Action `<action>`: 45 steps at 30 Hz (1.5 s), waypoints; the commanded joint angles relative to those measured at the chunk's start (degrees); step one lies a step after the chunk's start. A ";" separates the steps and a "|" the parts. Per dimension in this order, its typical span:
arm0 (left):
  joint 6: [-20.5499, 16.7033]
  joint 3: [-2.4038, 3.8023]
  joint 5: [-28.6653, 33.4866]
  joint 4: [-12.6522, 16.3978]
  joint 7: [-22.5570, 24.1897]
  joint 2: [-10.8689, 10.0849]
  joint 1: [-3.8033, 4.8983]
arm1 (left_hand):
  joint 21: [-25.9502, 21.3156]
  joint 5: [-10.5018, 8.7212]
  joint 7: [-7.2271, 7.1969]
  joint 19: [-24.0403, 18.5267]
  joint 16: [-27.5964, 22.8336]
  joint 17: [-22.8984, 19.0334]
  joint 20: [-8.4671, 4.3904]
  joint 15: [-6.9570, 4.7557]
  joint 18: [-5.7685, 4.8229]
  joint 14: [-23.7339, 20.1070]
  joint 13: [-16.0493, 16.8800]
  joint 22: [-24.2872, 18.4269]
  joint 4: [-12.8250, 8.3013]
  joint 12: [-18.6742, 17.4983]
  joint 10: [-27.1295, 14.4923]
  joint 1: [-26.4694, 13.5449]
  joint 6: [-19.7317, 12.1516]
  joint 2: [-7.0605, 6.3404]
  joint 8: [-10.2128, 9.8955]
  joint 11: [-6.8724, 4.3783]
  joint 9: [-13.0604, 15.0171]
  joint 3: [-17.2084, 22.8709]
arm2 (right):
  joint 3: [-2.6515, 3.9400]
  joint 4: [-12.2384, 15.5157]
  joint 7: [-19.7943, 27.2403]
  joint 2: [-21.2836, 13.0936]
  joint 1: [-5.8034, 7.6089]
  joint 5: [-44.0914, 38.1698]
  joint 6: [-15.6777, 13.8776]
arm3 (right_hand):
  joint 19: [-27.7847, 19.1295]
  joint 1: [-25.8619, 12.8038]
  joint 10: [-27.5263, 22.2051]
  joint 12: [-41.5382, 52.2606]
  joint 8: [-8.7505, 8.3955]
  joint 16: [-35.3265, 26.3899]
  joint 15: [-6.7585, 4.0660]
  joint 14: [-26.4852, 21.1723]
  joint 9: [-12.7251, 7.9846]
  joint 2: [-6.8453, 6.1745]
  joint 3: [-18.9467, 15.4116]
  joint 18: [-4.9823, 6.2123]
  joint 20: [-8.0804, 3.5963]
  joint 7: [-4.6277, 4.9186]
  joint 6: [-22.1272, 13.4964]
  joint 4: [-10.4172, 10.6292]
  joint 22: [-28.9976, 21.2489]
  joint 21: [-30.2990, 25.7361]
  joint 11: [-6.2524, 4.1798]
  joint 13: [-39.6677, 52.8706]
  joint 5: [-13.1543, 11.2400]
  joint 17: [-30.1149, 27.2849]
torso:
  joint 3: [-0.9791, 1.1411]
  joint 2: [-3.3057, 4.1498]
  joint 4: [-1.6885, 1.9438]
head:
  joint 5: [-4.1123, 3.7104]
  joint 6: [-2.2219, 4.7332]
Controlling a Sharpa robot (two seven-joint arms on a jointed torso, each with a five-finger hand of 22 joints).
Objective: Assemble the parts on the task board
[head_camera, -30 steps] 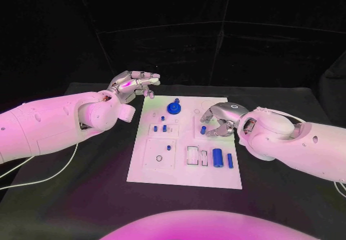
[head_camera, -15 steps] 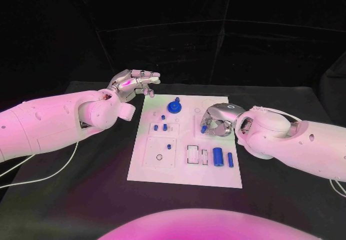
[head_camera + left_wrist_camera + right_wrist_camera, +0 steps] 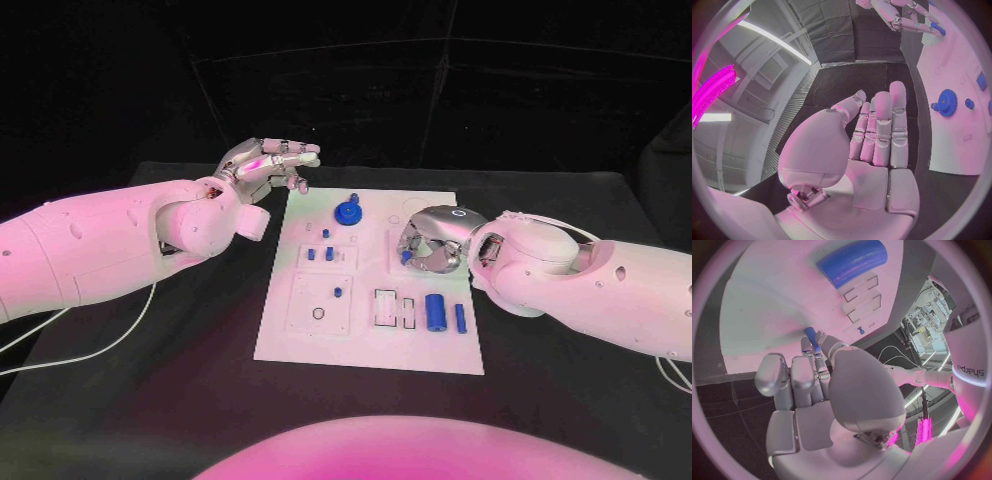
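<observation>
The white task board [image 3: 361, 340] lies mid-table. My right hand [image 3: 434, 241] hovers low over its right middle and pinches a small blue peg [image 3: 810, 335] between thumb and fingertip; the peg [image 3: 408, 257] peeks out at the hand's left side. My left hand [image 3: 268, 164] hangs above the board's far left corner with fingers stretched out [image 3: 881, 131] and nothing in it. On the board stand a blue gear [image 3: 348, 213], several small blue pegs [image 3: 329, 256], a thick blue cylinder [image 3: 434, 310] and a thin blue rod [image 3: 460, 320].
Two rectangular slots [image 3: 385, 308] lie beside the thick cylinder [image 3: 851, 262]. A dark ring [image 3: 317, 316] sits in the near left square. White cables [image 3: 87, 355] trail over the black table at the left.
My right hand has rolled at the wrist and drawn slightly inward over the board, keeping the peg. The left hand has barely moved.
</observation>
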 commanded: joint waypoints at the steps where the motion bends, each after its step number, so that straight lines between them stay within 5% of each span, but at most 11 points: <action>1: 0.98 0.04 0.13 0.01 0.03 0.05 0.08 | -0.27 -0.21 0.24 -0.46 -0.27 -0.12 0.10 0.07 0.75 -0.42 -0.09 -0.12 0.01 0.43 -0.40 -0.25 -0.24 0.33 -0.02 0.01 0.02 -0.43 | 0.03 0.03 0.26 0.07 0.11 0.12 -0.07 | 0.34 -0.38 0.49 -0.46 -0.27 0.25 -0.04 0.87 -0.10 -0.36 0.51 -0.48 0.08 0.33 0.20 -0.14 0.11 0.26 0.00 -0.02 -0.22 0.02 | -0.02 -0.01 0.03 | 0.03 -0.07; 7: 1.06 0.03 0.13 0.00 -0.02 0.02 0.08 | -0.27 -0.21 0.24 -0.46 -0.27 -0.12 0.10 0.07 0.75 -0.42 -0.09 -0.12 0.01 0.43 -0.40 -0.25 -0.24 0.33 -0.02 0.01 0.02 -0.43 | 0.03 0.04 -0.66 0.11 0.11 0.04 0.01 | 0.21 -1.97 -0.10 -1.80 -1.01 0.43 0.61 0.78 -0.31 -2.39 0.74 -0.49 0.58 1.32 -2.20 0.09 0.06 0.29 0.81 0.01 -0.49 0.02 | 0.00 0.00 -0.03 | 0.05 -0.14; 13: 1.11 0.03 0.13 0.01 -0.06 -0.02 0.08 | -0.31 -0.22 0.26 -0.45 -0.25 -0.14 0.10 0.07 0.75 -0.43 -0.10 -0.14 0.00 0.44 -0.46 -0.24 -0.29 0.30 -0.02 0.01 0.01 -0.51 | 0.03 0.08 -1.03 0.10 0.11 -0.15 -0.67 | 0.24 -2.69 0.18 -1.93 -0.68 0.66 0.74 0.79 -0.15 -2.68 0.76 -0.48 0.81 1.33 -2.43 0.44 0.20 0.37 0.85 0.12 -0.48 0.22 | 0.01 0.02 -0.01 | 0.09 -0.21; 26: 1.27 0.02 0.13 0.02 -0.16 -0.09 0.08 | -0.33 -0.22 0.26 -0.44 -0.25 -0.16 0.11 0.07 0.75 -0.43 -0.11 -0.16 -0.01 0.44 -0.48 -0.25 -0.31 0.28 -0.03 0.02 0.01 -0.56 | 0.03 -0.02 -1.42 0.09 0.10 -1.08 -4.37 | 1.37 -0.85 6.07 -1.15 2.21 2.15 -1.26 1.15 0.82 2.73 6.38 -0.82 -0.81 -1.43 4.66 -0.21 2.36 1.65 -1.67 0.61 -2.08 1.83 | -0.02 -0.04 0.03 | 0.09 -0.34; 32: 1.29 0.02 0.13 0.03 -0.19 -0.15 0.08 | -0.33 -0.22 0.26 -0.44 -0.25 -0.16 0.11 0.07 0.75 -0.43 -0.11 -0.16 -0.01 0.44 -0.48 -0.25 -0.31 0.28 -0.03 0.02 0.01 -0.56 | 0.03 0.20 -1.01 -0.01 0.10 -1.63 -5.37 | 1.34 0.23 7.51 -1.47 2.44 2.12 -1.58 1.09 0.92 3.57 8.60 -0.84 -1.24 -1.64 5.61 -1.85 2.43 1.73 -1.96 0.71 -2.14 1.68 | -0.02 -0.02 0.00 | 0.13 -0.38; 45: 1.38 0.01 0.13 -0.13 -0.31 -0.22 0.08 | -0.37 -0.22 0.27 -0.43 -0.24 -0.19 0.11 0.08 0.76 -0.44 -0.11 -0.19 0.01 0.47 -0.52 -0.27 -0.33 0.30 -0.02 0.03 0.01 -0.65 | 0.22 6.72 1.63 -3.56 0.12 2.53 -9.54 | 1.14 -2.61 6.52 -4.04 1.12 1.99 -1.08 0.98 0.42 0.47 8.50 -0.84 -0.91 -1.01 4.86 -2.88 2.36 1.75 -1.33 0.25 -0.24 1.26 | -0.01 -0.11 -0.04 | 0.54 -0.36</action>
